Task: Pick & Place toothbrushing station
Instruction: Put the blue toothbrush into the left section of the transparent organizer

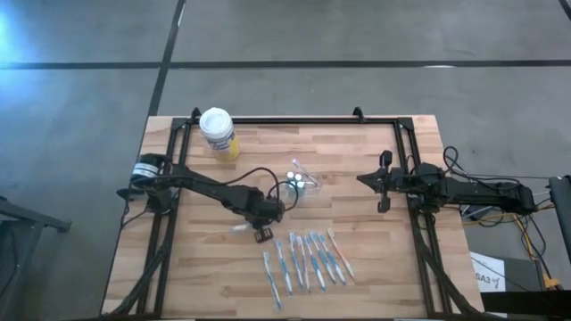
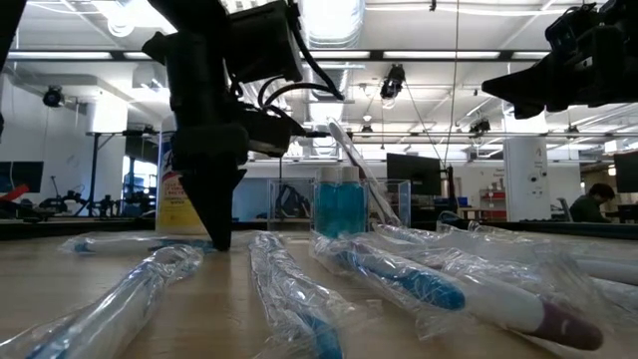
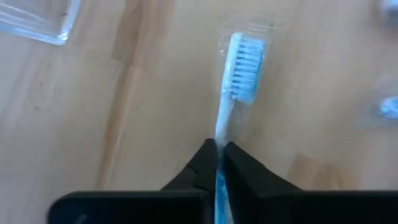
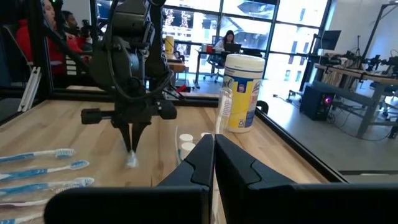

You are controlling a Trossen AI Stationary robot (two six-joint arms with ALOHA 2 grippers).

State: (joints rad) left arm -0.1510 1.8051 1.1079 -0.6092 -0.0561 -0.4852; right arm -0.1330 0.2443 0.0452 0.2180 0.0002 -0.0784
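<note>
A toothbrush point(image 3: 242, 65) with a white head and blue handle, sealed in a clear wrapper, lies flat on the wooden table, and my left gripper point(image 1: 262, 234) is shut on it. The clear plastic holder point(image 1: 302, 178) stands just beyond, near the table's middle, with tiny white-capped pieces in it. Several more wrapped toothbrushes point(image 1: 305, 260) lie side by side toward the near edge. My right gripper point(image 1: 384, 183) hangs shut at the right side, above the table, touching nothing. My left gripper pinches the toothbrush's thin neck point(image 3: 222, 132), just behind the bristle head, between its two fingertips point(image 3: 205, 158), wrapper included. The fingers come from above, pointing steeply down point(image 2: 219, 224). The brush lies flat on the table, its head sticking out beyond the fingers.
A yellow canister point(image 1: 219, 134) with a white lid stands at the far left. A black frame rail point(image 1: 294, 120) runs along the table's far edge and both sides. Bare wood lies left of the left gripper and between the holder and the right arm.
</note>
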